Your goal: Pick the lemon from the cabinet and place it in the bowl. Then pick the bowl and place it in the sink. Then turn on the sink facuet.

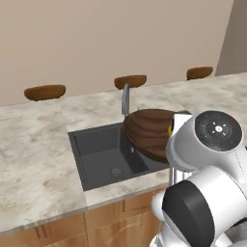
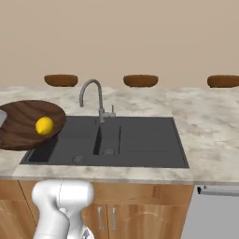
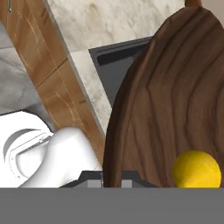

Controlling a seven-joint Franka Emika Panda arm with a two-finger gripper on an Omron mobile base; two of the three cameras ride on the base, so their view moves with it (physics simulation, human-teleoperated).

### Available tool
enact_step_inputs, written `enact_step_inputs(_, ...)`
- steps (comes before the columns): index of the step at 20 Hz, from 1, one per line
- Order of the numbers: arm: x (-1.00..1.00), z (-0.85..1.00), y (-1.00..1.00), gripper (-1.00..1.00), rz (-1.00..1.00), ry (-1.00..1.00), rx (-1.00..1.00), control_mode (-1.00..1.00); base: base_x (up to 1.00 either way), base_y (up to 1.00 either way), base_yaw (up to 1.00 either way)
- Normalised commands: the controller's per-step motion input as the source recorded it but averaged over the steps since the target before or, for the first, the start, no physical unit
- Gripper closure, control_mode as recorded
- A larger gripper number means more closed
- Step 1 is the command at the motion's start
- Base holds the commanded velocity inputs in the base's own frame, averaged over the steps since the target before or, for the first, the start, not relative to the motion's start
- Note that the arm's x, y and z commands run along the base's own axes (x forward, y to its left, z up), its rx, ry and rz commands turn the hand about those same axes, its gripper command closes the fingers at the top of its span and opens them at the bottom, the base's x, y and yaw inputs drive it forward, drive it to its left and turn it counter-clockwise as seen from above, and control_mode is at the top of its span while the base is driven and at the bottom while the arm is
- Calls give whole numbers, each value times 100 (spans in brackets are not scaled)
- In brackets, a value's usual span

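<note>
You can see the bowl (image 2: pixel 28 123) lifted up off the worktop (image 2: pixel 210 121). It hangs over the left end of the sink (image 2: pixel 140 140), partly above the left basin and partly above the worktop's stone beside it. The bowl sits a little tilted. The lemon (image 2: pixel 44 125) lies inside the bowl, on its dark wooden floor.

Look at the hand view. The hand (image 3: pixel 113 180) is at the bottom, and its dark fingertips (image 3: pixel 94 178) sit on either side of the bowl's rim. The hand is pressed together, pinching the rim of the bowl. The lemon (image 3: pixel 196 169) rests just beside that spot, inside the bowl (image 3: pixel 175 96).

In the left base view the bowl (image 1: pixel 147 128) hangs above the right part of the sink (image 1: pixel 106 154), and the arm's big white joints cover its near side. A small bit of the lemon (image 1: pixel 170 128) peeks out by the arm.

The sink facuet (image 2: pixel 93 98) stands at the back edge of the sink, near the middle divider. Its spout curves over to the left, toward the bowl. In the left base view the sink facuet (image 1: pixel 126 99) rises just behind the bowl.

Three brown stool tops (image 2: pixel 141 80) stand in a row past the far edge of the worktop. Wooden cupboard doors (image 2: pixel 135 210) are below the front edge of the worktop.
</note>
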Motion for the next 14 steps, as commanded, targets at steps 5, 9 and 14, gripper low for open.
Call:
enact_step_inputs(5,0,0,0,100,0,0,0,100,35,-8,17)
enact_step_inputs(9,0,0,0,100,0,0,0,100,22,-23,19)
enact_step_inputs(14,0,0,0,100,0,0,0,100,51,-28,6)
